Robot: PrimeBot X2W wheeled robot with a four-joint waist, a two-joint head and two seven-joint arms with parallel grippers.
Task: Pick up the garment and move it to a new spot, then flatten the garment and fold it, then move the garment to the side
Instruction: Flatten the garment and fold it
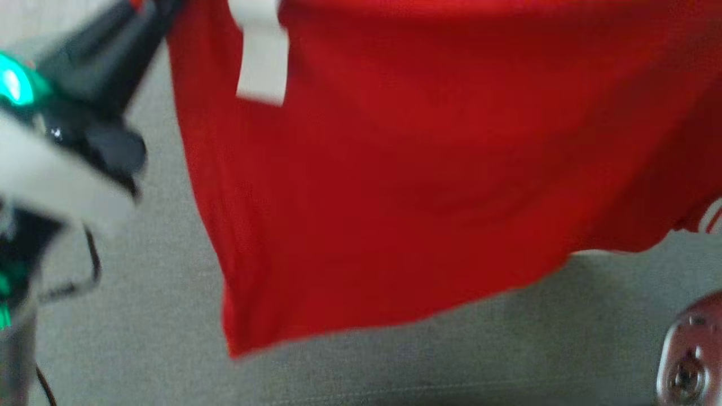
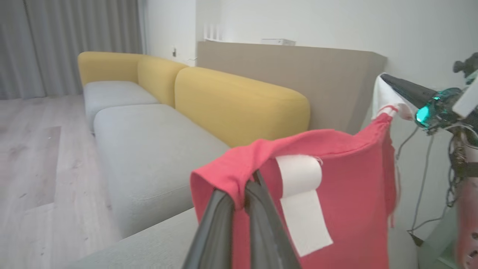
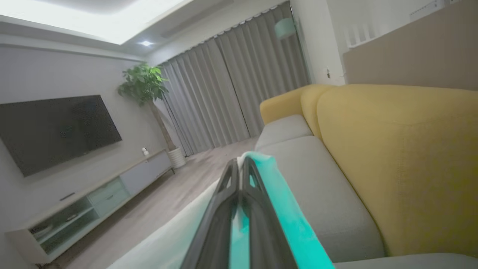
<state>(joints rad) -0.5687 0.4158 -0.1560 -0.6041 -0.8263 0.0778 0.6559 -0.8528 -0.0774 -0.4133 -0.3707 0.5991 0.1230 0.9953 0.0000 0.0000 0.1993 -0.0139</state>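
Red fabric bunches inside the left pincer (image 2: 241, 188), whose fingers are clamped shut on the top hem of the garment (image 2: 347, 186) at bottom centre of the left wrist view. A white label (image 2: 302, 201) hangs just beside that grip. The right pincer (image 3: 241, 164) is closed as well, nipping a pale, teal-lit edge of the same garment. The garment hangs spread between the two, above the grey seat (image 2: 149, 149) of a sofa with yellow backrests (image 2: 239, 104).
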